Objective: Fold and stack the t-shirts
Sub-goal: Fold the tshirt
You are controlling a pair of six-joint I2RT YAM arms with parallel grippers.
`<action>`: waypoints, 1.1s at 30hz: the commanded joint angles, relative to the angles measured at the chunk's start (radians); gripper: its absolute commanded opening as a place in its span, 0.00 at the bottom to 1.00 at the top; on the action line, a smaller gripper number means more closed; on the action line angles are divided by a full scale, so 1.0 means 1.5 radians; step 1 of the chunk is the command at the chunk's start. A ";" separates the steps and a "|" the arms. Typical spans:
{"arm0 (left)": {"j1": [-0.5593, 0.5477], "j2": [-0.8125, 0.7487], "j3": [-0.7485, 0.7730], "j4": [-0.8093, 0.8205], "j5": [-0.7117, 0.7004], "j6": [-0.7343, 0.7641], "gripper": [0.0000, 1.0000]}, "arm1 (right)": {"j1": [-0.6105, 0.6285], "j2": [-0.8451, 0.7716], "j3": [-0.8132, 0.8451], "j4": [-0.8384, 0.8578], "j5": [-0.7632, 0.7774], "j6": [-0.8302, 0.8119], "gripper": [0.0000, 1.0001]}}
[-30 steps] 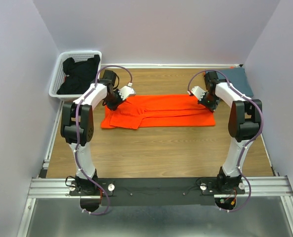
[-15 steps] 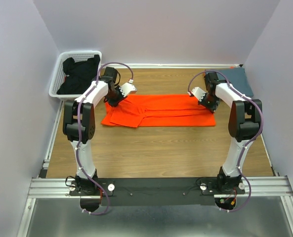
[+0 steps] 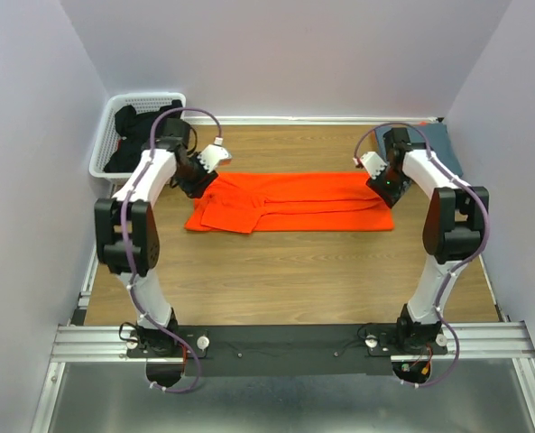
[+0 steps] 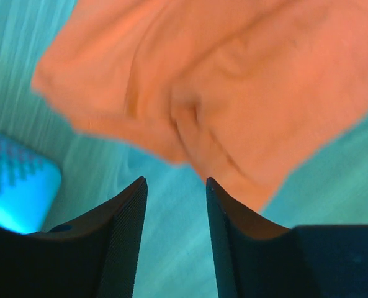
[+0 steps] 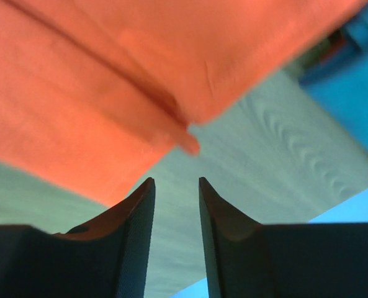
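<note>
The orange t-shirt (image 3: pixel 290 203) lies folded into a long flat band across the middle of the table. My left gripper (image 3: pixel 198 187) hovers at its left end, open, with only table between its jaws (image 4: pixel 174 183); the orange cloth (image 4: pixel 233 81) lies just past the fingertips. At the band's far right corner my right gripper (image 3: pixel 389 192) stands open too (image 5: pixel 174 181), the shirt's edge (image 5: pixel 78 93) lying ahead and to its left. A slate blue-grey t-shirt (image 3: pixel 449 144) lies folded in the back right corner, and it shows at the right side (image 5: pixel 357 105) of the right wrist view.
A white basket (image 3: pixel 105 158) holding dark clothes (image 3: pixel 127 122) stands at the back left corner, close behind my left arm. Bare wooden table (image 3: pixel 285 271) stretches between the orange shirt and the arm bases. Walls close in the left, back and right sides.
Both grippers have opened and let go of the orange shirt. The left gripper has drawn back to the left off the cloth; the right has turned slightly.
</note>
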 commanded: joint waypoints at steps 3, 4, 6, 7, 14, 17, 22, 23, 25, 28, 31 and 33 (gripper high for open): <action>0.060 -0.129 -0.124 -0.021 0.087 -0.014 0.52 | -0.073 -0.061 0.042 -0.121 -0.151 0.127 0.44; 0.064 -0.141 -0.159 -0.009 0.097 -0.020 0.54 | -0.081 -0.061 0.039 -0.127 -0.179 0.149 0.44; 0.089 -0.147 -0.188 0.000 0.107 -0.025 0.56 | -0.095 -0.059 0.033 -0.143 -0.200 0.166 0.44; 0.103 -0.148 -0.208 0.004 0.117 -0.030 0.57 | -0.106 -0.057 0.030 -0.148 -0.209 0.178 0.44; 0.132 -0.130 -0.241 0.033 0.158 -0.054 0.62 | -0.132 -0.014 0.021 -0.143 -0.268 0.247 0.51; 0.132 -0.120 -0.250 0.047 0.157 -0.060 0.62 | -0.139 0.010 0.017 -0.133 -0.273 0.263 0.57; 0.133 -0.105 -0.261 0.071 0.145 -0.070 0.62 | -0.141 0.031 -0.007 -0.107 -0.268 0.274 0.57; 0.134 -0.103 -0.264 0.074 0.143 -0.072 0.62 | -0.141 0.035 -0.014 -0.103 -0.265 0.276 0.56; 0.135 -0.095 -0.267 0.080 0.142 -0.074 0.62 | -0.140 0.041 -0.024 -0.092 -0.260 0.276 0.54; 0.136 -0.084 -0.269 0.087 0.142 -0.079 0.62 | -0.140 0.046 -0.040 -0.079 -0.259 0.279 0.48; 0.136 -0.071 -0.271 0.082 0.156 -0.076 0.55 | -0.140 0.055 -0.049 -0.073 -0.255 0.278 0.31; 0.138 -0.063 -0.272 0.077 0.161 -0.071 0.46 | -0.141 0.057 -0.052 -0.068 -0.247 0.278 0.24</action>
